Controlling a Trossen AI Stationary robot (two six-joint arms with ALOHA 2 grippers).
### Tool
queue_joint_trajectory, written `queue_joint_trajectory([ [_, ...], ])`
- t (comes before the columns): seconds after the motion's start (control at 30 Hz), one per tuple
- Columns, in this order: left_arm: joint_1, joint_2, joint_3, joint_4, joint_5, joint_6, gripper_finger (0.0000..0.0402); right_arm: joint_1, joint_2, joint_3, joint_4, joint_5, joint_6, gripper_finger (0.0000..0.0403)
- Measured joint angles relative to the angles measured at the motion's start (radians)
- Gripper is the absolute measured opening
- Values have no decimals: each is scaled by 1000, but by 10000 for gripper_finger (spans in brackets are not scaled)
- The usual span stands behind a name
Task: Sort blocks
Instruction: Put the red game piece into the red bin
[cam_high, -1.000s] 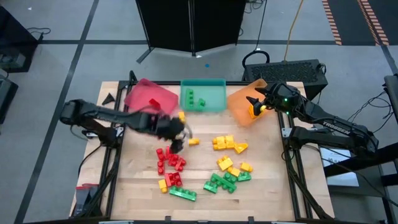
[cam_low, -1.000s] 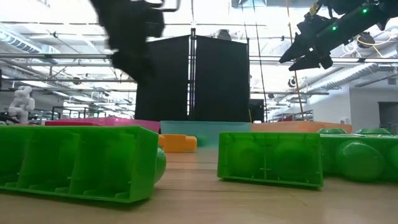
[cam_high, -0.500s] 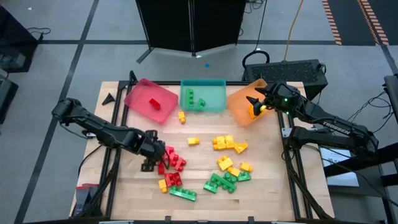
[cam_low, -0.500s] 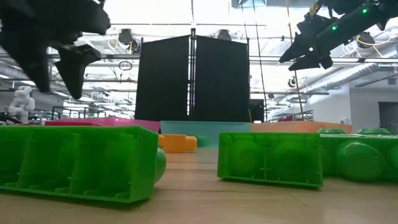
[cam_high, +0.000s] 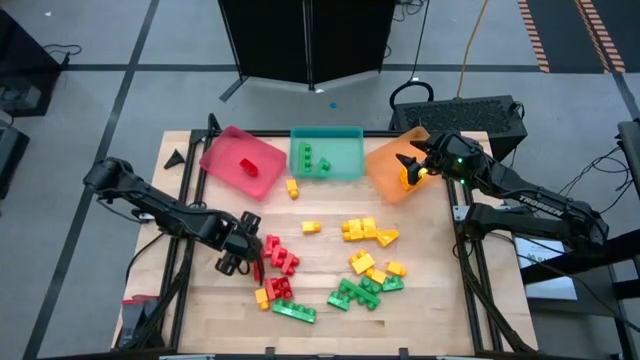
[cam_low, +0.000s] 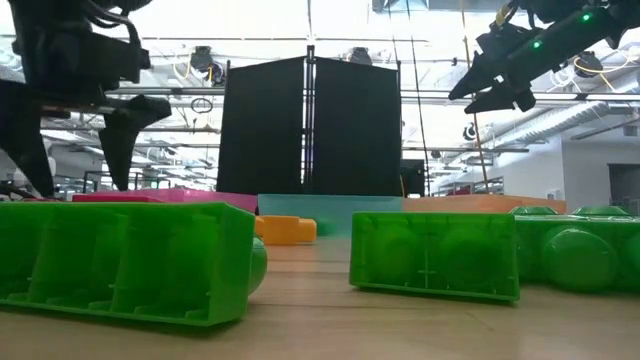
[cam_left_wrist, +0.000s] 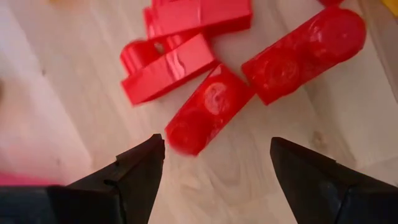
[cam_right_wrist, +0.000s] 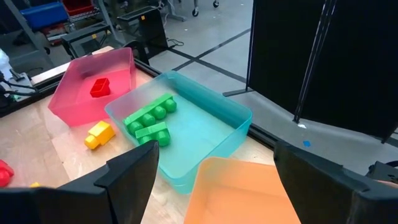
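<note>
Fingers of left gripper (cam_high: 237, 262) spread apart, holding nothing, low over bench (cam_high: 430, 310), just beside red blocks (cam_high: 277, 258). Yellow and green blocks (cam_high: 365, 270) lie loose mid-bench. Right gripper (cam_high: 404, 163) fingers released, empty, above orange tray (cam_high: 385, 175).

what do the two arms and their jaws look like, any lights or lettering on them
Both arms are dark, jointed and slim. The left gripper and right gripper each end in two black, pointed, wedge-like jaws. The right arm carries white TROSSEN lettering and two small green lights near its wrist. No lettering shows on the left arm.
</note>
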Motion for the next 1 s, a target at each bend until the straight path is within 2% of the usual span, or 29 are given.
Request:
queue_joint_trajectory([
  [0.23, 32, 0, -46, 85, 1, 126, 294, 0, 0, 0, 0, 8, 0, 315],
  [0.5, 135, 0, -96, 157, 106, 224, 294, 0, 0, 0, -1, 8, 0, 315],
  [0.63, 165, 0, -98, 172, 119, 255, 292, 0, 0, 0, -2, 7, 0, 315],
  [0.83, 183, 47, -98, 195, 207, 351, 256, 0, 0, 0, -2, 7, 0, 315],
  [1.0, 183, 115, -98, 224, 210, 380, 223, 0, 0, 0, -2, 7, -3, 315],
])
